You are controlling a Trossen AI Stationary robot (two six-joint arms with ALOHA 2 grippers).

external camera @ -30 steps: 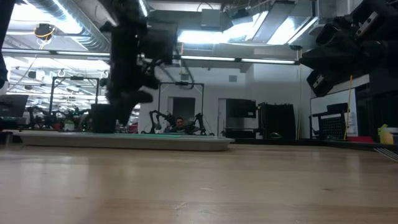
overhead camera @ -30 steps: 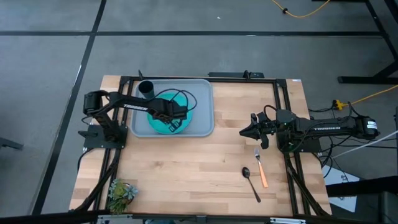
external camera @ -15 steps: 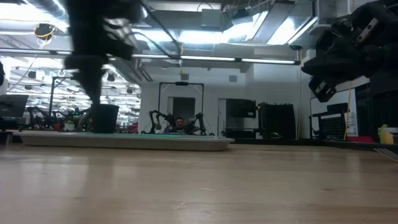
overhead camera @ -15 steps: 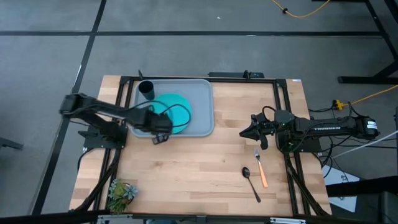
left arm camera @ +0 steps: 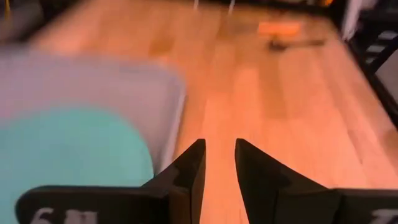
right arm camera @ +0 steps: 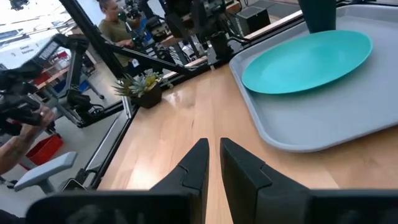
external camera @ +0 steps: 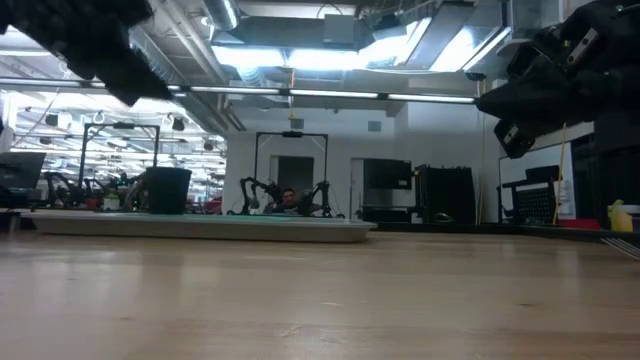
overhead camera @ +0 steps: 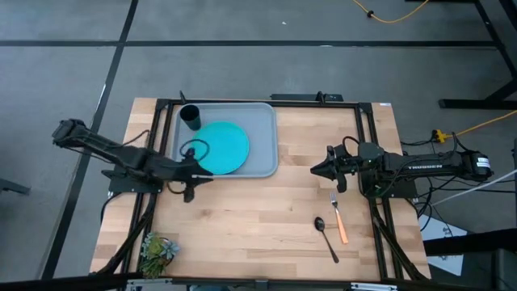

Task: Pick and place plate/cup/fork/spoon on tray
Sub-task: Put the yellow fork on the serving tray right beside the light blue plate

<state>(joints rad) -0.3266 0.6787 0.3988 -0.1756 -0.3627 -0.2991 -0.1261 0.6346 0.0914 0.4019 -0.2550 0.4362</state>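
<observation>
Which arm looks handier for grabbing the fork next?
The right, probably. Its hand hovers close to the fork and spoon, while the left hand is across the table beside the tray.

We saw grey-blue tray point(overhead camera: 262, 137) at table's far left, teal plate point(overhead camera: 222, 147) flat inside, dark cup point(overhead camera: 191, 117) upright in far left corner. Orange-handled fork point(overhead camera: 338, 217) and dark spoon point(overhead camera: 325, 237) lay side by side, near right.

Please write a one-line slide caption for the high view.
Plate and cup on tray; fork and spoon remain on table.
</observation>
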